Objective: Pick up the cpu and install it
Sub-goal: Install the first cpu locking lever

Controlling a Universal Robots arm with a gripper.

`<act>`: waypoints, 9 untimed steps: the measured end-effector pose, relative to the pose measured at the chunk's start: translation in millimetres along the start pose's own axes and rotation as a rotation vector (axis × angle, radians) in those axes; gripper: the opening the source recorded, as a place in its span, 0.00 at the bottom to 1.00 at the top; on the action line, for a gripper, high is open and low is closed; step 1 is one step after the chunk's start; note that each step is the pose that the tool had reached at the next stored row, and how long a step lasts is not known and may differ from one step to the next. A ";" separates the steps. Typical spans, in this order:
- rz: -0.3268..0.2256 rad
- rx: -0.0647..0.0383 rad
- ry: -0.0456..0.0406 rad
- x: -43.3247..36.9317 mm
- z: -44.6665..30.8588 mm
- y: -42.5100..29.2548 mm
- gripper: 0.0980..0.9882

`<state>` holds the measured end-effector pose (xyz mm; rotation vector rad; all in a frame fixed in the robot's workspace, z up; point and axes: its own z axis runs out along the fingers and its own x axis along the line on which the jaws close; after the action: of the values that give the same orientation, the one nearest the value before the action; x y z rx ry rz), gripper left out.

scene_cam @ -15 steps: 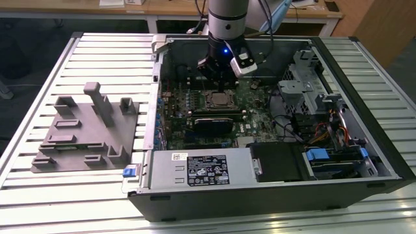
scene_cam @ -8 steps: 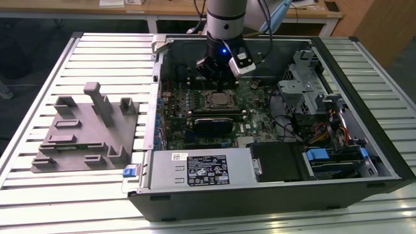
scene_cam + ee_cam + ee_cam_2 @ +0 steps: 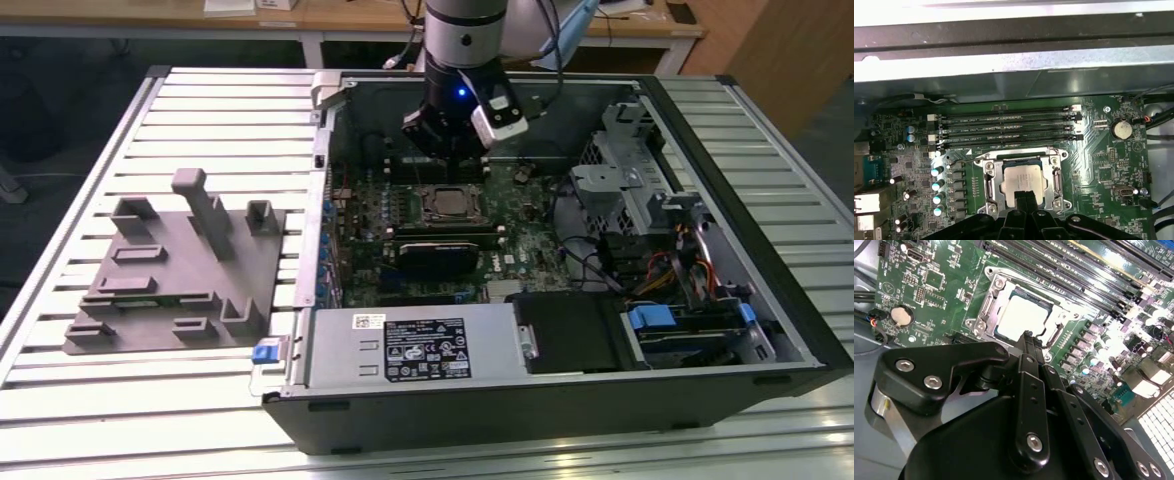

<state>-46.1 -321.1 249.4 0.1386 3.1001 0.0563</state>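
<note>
One cpu (image 3: 1023,181); one gripper (image 3: 1026,334); eight memory slots (image 3: 1006,127); one coin battery (image 3: 1121,130); one gray fixture tray (image 3: 167,275)

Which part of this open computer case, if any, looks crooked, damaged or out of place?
Nothing stands out. The shiny silver square cpu lies flat and square inside its metal socket frame on the green motherboard; the black hand is just above its edge.
</note>
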 end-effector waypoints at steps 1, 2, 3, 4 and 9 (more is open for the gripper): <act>0.000 0.000 -0.0001 0.0 0.0 0.0 0.01; 0.000 -0.001 0.0000 0.0 0.0 0.0 0.01; 0.000 -0.001 0.0002 0.3 -0.1 -0.1 0.01; 0.000 -0.002 0.0003 1.0 -0.1 -0.1 0.01; 0.000 -0.005 0.0005 9.8 -0.3 -0.9 0.01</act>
<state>-56.0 -321.1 249.4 0.1387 3.1003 0.0643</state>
